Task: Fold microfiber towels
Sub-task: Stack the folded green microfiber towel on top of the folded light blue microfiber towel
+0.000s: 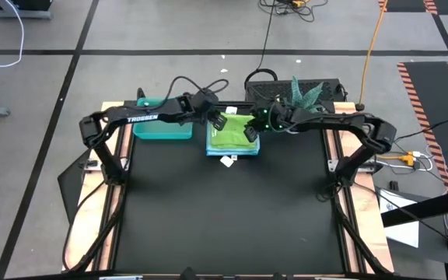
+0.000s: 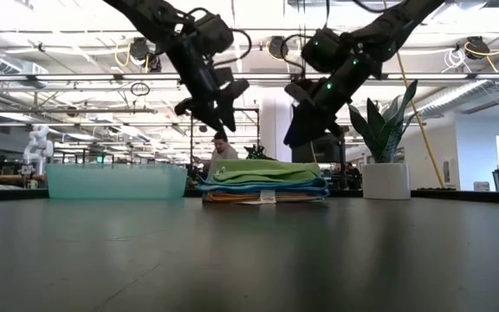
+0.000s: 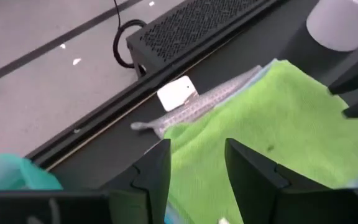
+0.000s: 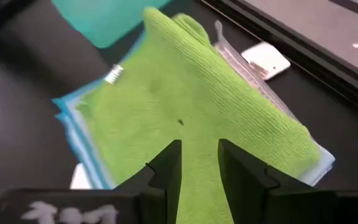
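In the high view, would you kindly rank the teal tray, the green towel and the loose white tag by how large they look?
1. teal tray, largest, though an arm covers part of it
2. green towel, somewhat smaller, partly under both grippers
3. white tag, by far the smallest

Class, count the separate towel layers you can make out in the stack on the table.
4, all in one stack beside the teal tray: green towel on top, blue towel under it, yellow-orange towel lower, grey towel edging out at the back. More may be hidden.
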